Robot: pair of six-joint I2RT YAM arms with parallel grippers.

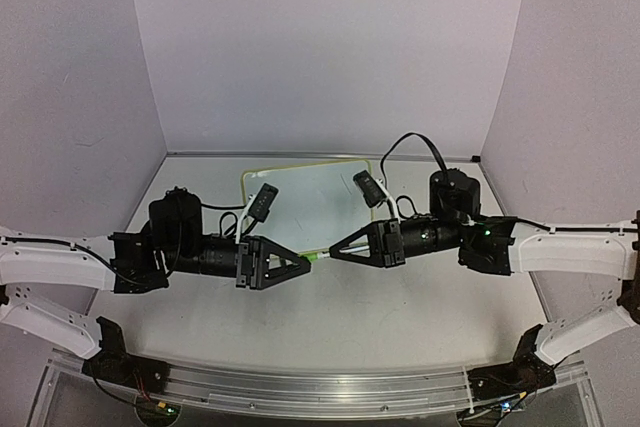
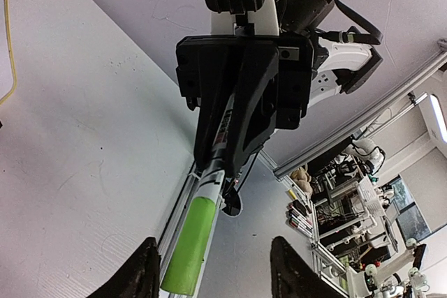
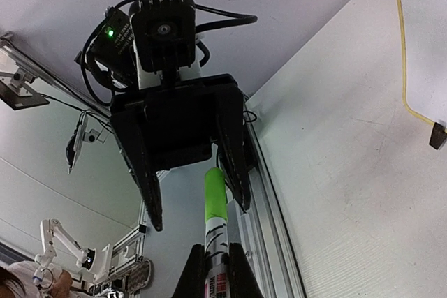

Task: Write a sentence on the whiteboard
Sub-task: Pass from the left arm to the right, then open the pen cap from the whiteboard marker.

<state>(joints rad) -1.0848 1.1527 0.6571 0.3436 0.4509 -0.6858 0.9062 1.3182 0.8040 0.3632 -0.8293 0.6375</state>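
The whiteboard [image 1: 305, 197] lies flat at the back centre, with a cream frame and no writing that I can see. Its frame edge also shows in the left wrist view [image 2: 10, 68] and the right wrist view [image 3: 406, 68]. My right gripper [image 1: 335, 250] [image 3: 215, 277] is shut on a white marker [image 3: 216, 242] and holds it level above the table. The marker's green cap [image 1: 318, 256] [image 3: 214, 193] [image 2: 192, 246] points at my left gripper [image 1: 303, 260] [image 2: 216, 270]. That gripper is open, its fingers on either side of the cap without touching it.
The grey tabletop [image 1: 330, 327] is walled by pale panels at the back and sides. An aluminium rail [image 1: 300, 387] runs along the near edge between the arm bases. A black foot of the board [image 3: 438, 135] shows in the right wrist view.
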